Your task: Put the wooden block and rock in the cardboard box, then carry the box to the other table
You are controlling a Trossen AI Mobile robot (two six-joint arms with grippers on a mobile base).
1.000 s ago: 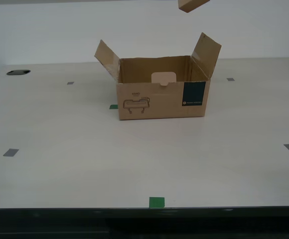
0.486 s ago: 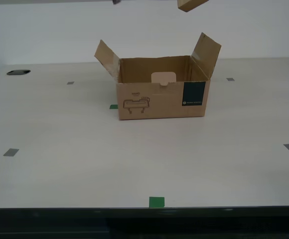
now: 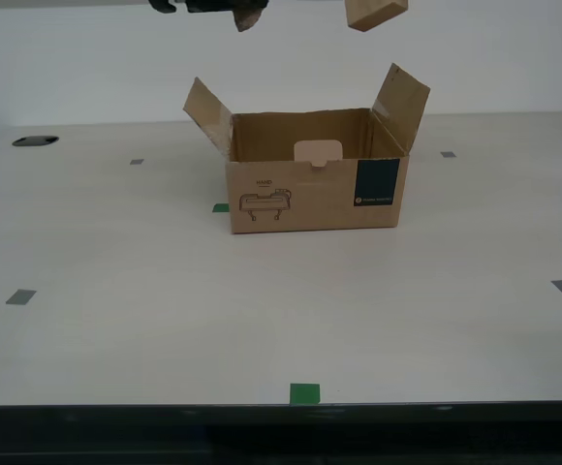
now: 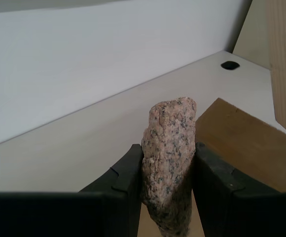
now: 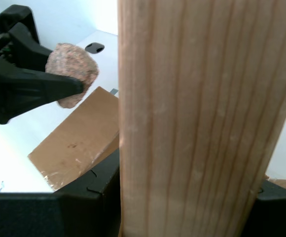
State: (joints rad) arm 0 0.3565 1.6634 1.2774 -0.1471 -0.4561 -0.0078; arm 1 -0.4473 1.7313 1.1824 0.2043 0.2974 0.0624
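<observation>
block [image 5: 207, 118] fills my first gripper [image 5: 182, 207], fingers clamped on it, high over the box [image 3: 315, 174]. my second gripper [image 4: 167, 173] pinches the rock [image 4: 168, 158] above the box's flap. box sits open mid-desk [image 3: 116, 320]. best bet: centre each over the opening, lower past the flaps, then release. arms are cropped off up top, box floor hidden.

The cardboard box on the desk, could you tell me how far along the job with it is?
Nothing is in the cardboard box yet, as far as the exterior view shows. In hand: my second gripper grips the rock and my first gripper the wooden block, both above the open box. Left: releasing both inside.
</observation>
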